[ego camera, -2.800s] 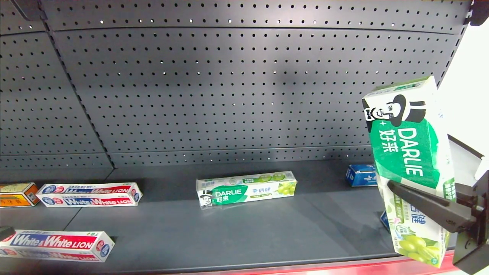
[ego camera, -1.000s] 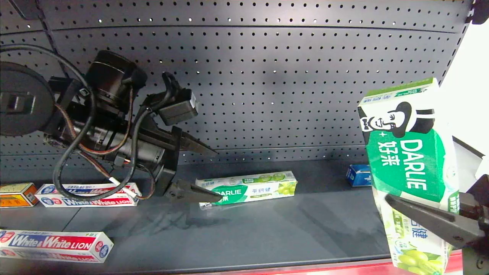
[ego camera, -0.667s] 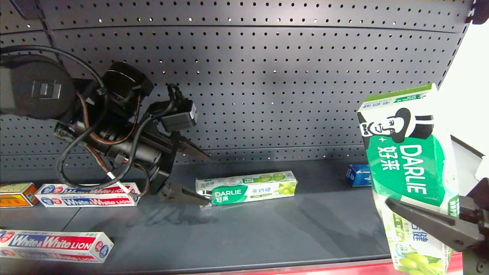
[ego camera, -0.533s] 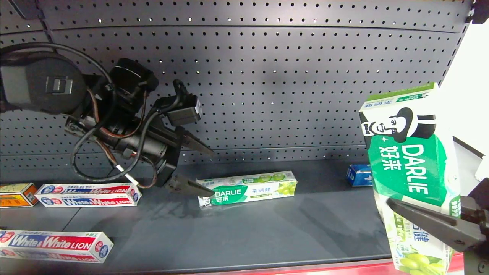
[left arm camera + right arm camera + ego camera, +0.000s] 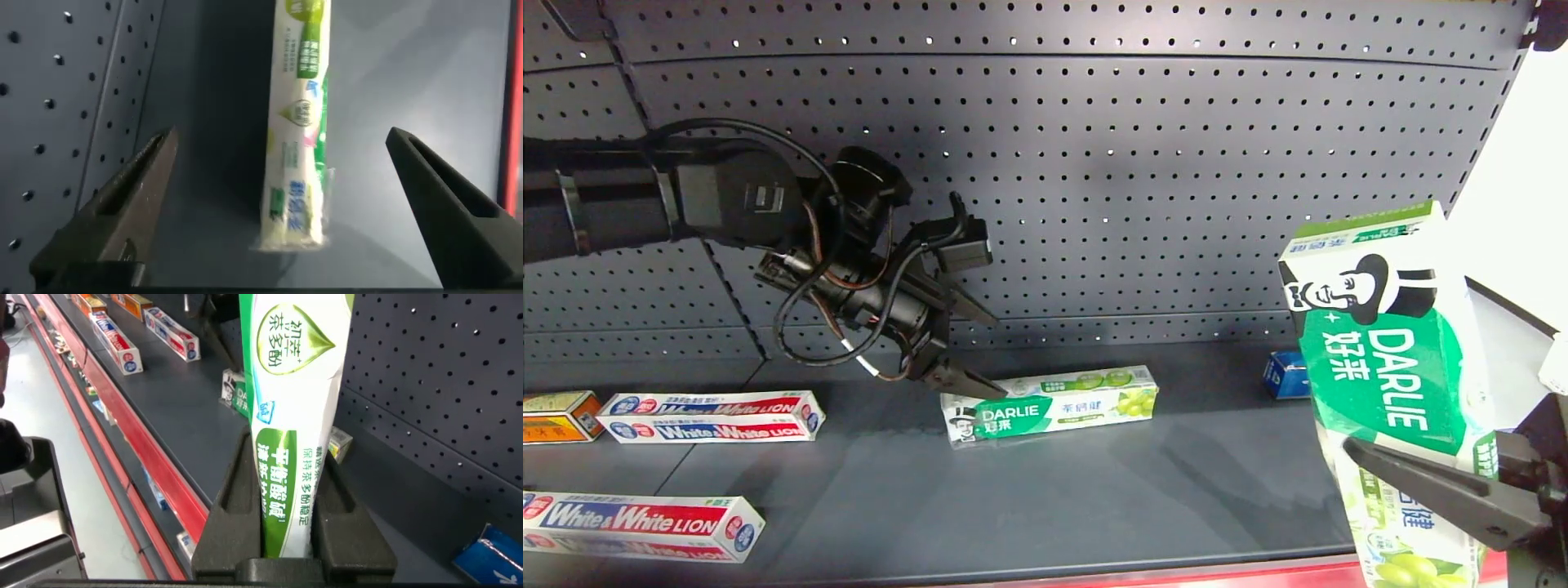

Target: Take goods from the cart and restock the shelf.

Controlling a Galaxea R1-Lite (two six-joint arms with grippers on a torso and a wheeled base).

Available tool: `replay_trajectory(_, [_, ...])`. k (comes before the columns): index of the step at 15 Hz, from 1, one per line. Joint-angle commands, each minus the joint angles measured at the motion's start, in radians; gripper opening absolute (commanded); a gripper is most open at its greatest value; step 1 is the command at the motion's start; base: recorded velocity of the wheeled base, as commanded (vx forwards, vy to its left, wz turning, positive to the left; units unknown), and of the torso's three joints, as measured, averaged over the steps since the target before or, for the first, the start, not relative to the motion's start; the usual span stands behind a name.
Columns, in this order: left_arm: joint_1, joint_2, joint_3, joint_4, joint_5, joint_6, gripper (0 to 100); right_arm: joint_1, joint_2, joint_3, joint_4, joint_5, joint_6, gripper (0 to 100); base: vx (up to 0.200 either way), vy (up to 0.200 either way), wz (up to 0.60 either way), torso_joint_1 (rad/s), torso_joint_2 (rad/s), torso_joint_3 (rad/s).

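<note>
While one carton (image 5: 1380, 359) is held by the right claw (image 5: 288, 465), the wide left claw (image 5: 1000, 357) should be closed on the shelved carton (image 5: 1049, 402).

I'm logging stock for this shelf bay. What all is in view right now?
Shelf: one, dark grey, perforated back panel.
Held green box: one, green-white, roughly upright in the right gripper, front right.
Lying green box: one, green-white, flat at mid shelf.
White-red boxes: at least two, white with red and blue, left: one at the front edge, the rest farther back.
Orange box: one, orange, far left.
Blue box: one, blue, back right.
Left gripper: one, black, open, by the lying green box's left end.
Right gripper: one, black, shut on the held green box.
</note>
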Motion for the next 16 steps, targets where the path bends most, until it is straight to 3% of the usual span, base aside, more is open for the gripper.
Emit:
replay_trajectory(1, [0.002,0.036,-0.018,0.000,-0.002,0.004,100,0.001,0.000,0.007,-0.001,0.000,-0.001,0,0.000,0.000,0.00,0.000,0.00,0.000])
replay_trajectory(3, [0.004,0.049,-0.027,0.000,-0.003,0.016,100,0.001,-0.003,0.013,-0.001,0.000,-0.001,0,0.000,0.000,0.00,0.000,0.00,0.000])
replay_trajectory(12, [-0.036,0.062,-0.007,0.003,0.000,0.015,100,-0.009,-0.003,0.023,-0.001,-0.001,-0.001,0,0.000,0.000,0.00,0.000,0.00,0.000])
replay_trajectory(16, [-0.049,0.060,0.042,0.003,0.048,0.027,100,-0.012,-0.002,0.032,-0.001,-0.001,0.001,0,0.000,0.000,0.00,0.000,0.00,0.000])
